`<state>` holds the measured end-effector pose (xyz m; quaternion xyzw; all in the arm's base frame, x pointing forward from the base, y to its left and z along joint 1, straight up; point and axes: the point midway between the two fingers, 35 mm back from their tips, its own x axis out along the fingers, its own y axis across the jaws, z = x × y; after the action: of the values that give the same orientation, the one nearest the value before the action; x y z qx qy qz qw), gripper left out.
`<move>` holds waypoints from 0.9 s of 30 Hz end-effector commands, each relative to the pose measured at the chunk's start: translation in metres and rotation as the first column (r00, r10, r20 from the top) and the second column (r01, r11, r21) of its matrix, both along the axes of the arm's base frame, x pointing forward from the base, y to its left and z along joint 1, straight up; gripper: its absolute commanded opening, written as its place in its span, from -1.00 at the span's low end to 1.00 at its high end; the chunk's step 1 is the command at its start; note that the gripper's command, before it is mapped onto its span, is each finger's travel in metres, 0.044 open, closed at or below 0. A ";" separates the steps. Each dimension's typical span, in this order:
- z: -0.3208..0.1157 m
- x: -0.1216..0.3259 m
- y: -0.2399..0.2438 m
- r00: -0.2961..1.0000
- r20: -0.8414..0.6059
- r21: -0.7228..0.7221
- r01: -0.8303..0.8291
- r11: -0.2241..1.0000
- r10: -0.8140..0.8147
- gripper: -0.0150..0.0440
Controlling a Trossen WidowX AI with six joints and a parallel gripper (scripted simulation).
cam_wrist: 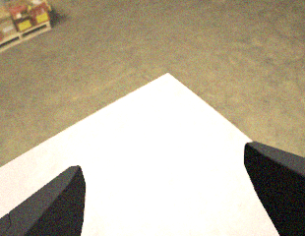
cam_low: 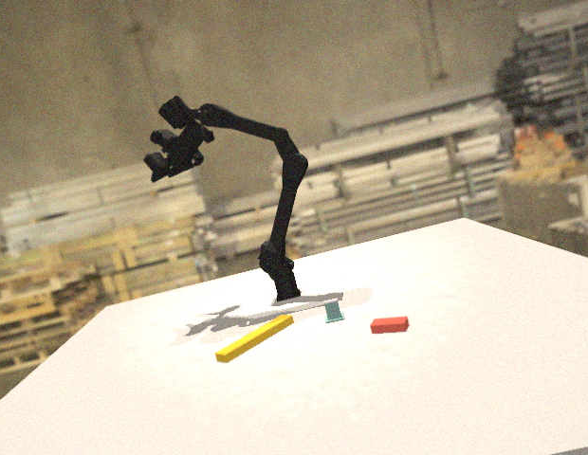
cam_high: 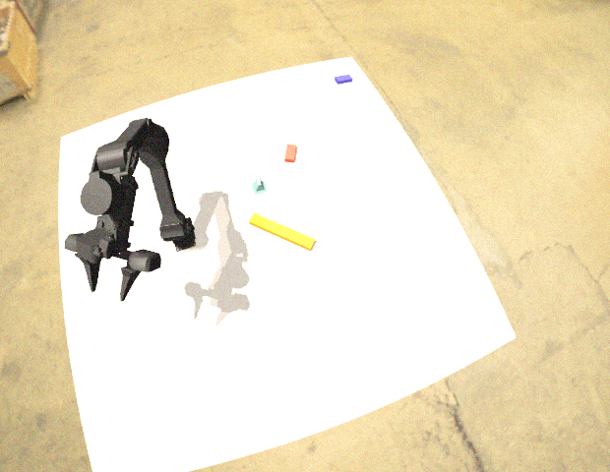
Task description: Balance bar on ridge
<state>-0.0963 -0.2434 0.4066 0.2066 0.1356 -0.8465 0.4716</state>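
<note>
Room betw. yellow bar (cam_high: 282, 232) (cam_low: 254, 338) & teal ridge (cam_high: 260, 188) (cam_low: 334, 312); red block (cam_high: 290, 153) (cam_low: 389, 325) stands past ridge, apart
</note>
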 end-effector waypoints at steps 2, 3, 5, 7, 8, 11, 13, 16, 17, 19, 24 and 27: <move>-0.018 0.022 -0.017 0.996 0.038 0.047 -0.087 0.995 0.085 0.58; -0.021 0.026 -0.020 0.994 0.045 0.054 -0.103 0.993 0.100 0.58; -0.026 0.035 -0.025 0.990 0.058 0.068 -0.134 0.989 0.130 0.58; -0.032 0.044 -0.029 0.985 0.071 0.083 -0.164 0.983 0.159 0.58; -0.035 0.048 -0.031 0.982 0.078 0.090 -0.180 0.980 0.173 0.58; -0.043 0.062 -0.036 0.972 0.097 0.110 -0.224 0.968 0.214 0.58; -0.048 0.071 -0.039 0.965 0.109 0.122 -0.252 0.960 0.239 0.58; -0.056 0.085 -0.042 0.953 0.128 0.140 -0.292 0.946 0.276 0.58; -0.058 0.090 -0.043 0.948 0.134 0.146 -0.306 0.941 0.287 0.58; -0.063 0.099 -0.044 0.939 0.146 0.158 -0.332 0.930 0.311 0.58; -0.078 0.124 -0.047 0.912 0.177 0.194 -0.401 0.896 0.370 0.58; -0.087 0.139 -0.048 0.894 0.196 0.216 -0.440 0.871 0.403 0.58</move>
<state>0.0240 -0.2903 0.3343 0.2785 0.2314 -0.7039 0.6110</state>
